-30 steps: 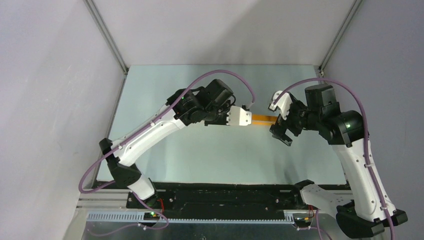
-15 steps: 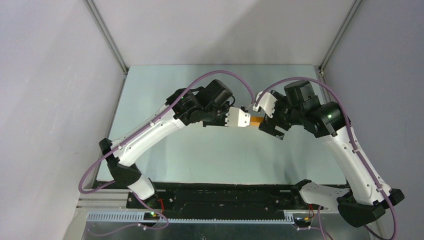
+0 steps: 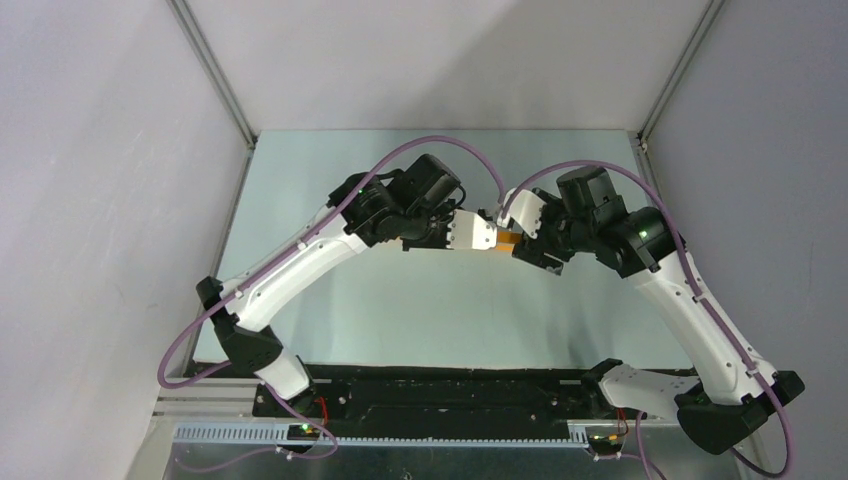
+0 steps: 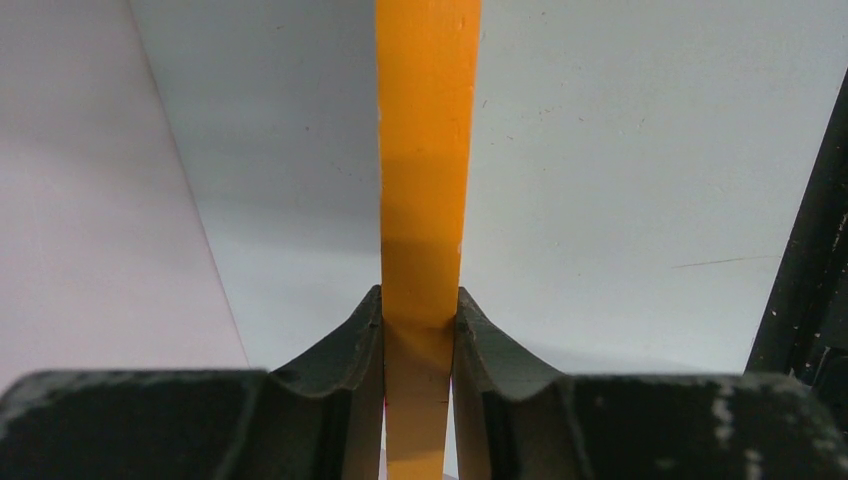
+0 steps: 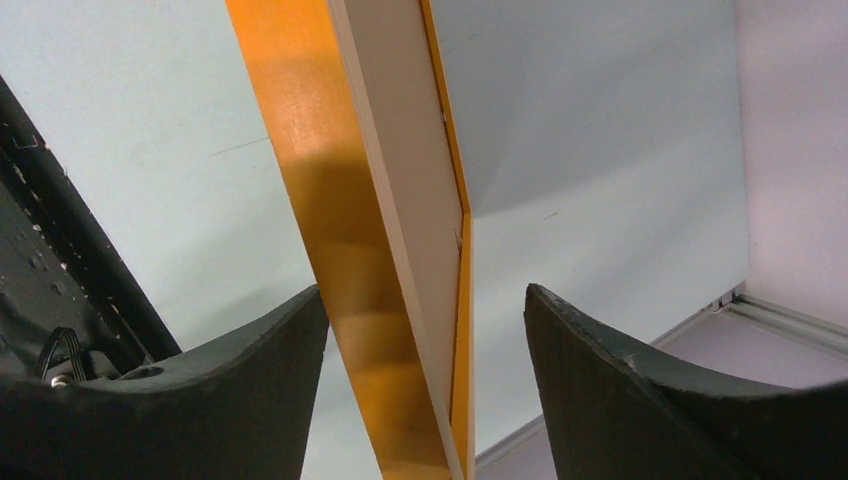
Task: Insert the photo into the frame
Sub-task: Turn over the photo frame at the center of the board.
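Observation:
The frame (image 3: pixel 510 240), thin and light orange, hangs edge-on above the table between the two arms. My left gripper (image 4: pixel 420 300) is shut on one end of it, both dark fingers (image 4: pixel 350 345) pressed against the orange wood (image 4: pixel 428 150). My right gripper (image 5: pixel 425 300) is open and straddles the other end of the frame (image 5: pixel 330 200), with a gap only on the right in its wrist view. A pale sheet (image 5: pixel 410 170) lies inside the frame. I cannot tell whether it is the photo; no printed picture shows in any view.
The pale table (image 3: pixel 420 310) lies under both arms. Grey walls close it in at the left, back and right. A black rail (image 3: pixel 450 385) runs along the near edge by the arm bases.
My right arm has swung left to the frame's free end, and its jaws now stand around it, somewhat narrower than before. The left gripper kept its hold and shifted slightly left.

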Motion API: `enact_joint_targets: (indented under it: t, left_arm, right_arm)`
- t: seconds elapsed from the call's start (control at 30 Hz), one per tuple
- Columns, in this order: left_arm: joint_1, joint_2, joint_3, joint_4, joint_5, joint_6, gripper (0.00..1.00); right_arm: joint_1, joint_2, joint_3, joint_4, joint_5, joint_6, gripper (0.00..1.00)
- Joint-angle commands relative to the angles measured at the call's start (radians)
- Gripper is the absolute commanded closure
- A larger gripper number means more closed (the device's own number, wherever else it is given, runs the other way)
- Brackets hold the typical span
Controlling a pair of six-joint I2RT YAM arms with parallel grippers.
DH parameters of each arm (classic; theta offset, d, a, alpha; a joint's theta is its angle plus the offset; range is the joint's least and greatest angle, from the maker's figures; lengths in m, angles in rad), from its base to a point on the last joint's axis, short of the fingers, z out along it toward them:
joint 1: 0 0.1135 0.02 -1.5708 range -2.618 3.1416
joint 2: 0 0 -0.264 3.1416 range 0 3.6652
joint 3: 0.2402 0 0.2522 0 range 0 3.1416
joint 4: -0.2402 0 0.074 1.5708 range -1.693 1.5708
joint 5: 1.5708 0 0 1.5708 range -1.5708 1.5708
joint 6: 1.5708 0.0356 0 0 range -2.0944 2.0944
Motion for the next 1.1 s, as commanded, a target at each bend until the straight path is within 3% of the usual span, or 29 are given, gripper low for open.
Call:
enact_joint_targets:
  t: [0.0, 0.5, 0.7, 0.87, 0.97, 1.07]
  left_arm:
    - [0.006, -0.031, 0.054, 0.026, 0.007, 0.006, 1.0]
    - [0.011, -0.023, 0.061, 0.025, -0.006, 0.008, 0.99]
    - [0.013, -0.02, 0.064, 0.027, -0.029, 0.003, 0.7]
    - [0.027, -0.015, 0.079, 0.026, -0.047, -0.021, 0.4]
    - [0.045, -0.017, 0.097, 0.028, -0.046, -0.036, 0.09]
    - [0.067, -0.03, 0.101, 0.03, -0.044, -0.052, 0.01]
  right_arm:
    - [-0.004, 0.011, 0.003, 0.042, 0.008, -0.006, 0.28]
    - [-0.003, 0.027, 0.009, 0.027, 0.0, -0.028, 0.81]
    - [-0.009, 0.045, 0.06, -0.006, -0.037, -0.03, 0.99]
    - [-0.018, 0.057, 0.087, -0.028, -0.066, -0.028, 1.0]
    - [-0.028, 0.063, 0.106, -0.036, -0.082, -0.02, 1.0]
    - [-0.047, 0.082, 0.133, -0.054, -0.103, -0.003, 1.0]
